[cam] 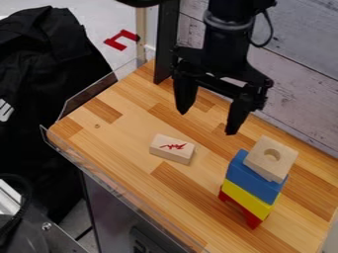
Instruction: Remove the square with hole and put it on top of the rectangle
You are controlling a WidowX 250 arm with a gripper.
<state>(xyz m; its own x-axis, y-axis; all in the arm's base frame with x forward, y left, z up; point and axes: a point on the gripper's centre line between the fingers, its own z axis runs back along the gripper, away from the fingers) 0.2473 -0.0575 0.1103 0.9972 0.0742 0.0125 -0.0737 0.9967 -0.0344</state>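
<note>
Red arched blk [253, 217] at the base of the stack, nearest item, resting on the wood tabletop [125, 133] toward view's lower rt. Yellow blk [248, 198] directly on it; blue blk [253, 179] on the yellow. Topmost: square with hole [259, 153], bare wood, seated on the blue at a slight skew, hole facing up. Rectangle [173, 145], pale wood w/ red marking on its upper face, lies flat on the tabletop approx. mid-view, to the lt. of the stack and apart from it.

Beyond these hangs my gripper [206, 123], above the tabletop; fingers spread wide, tips pointing down. Position: up and lt. of the square with hole, apart from it. Black cloth [46, 54] noted beside the tabletop, view's lt. Planked wall [297, 84] behind, upper rt.
</note>
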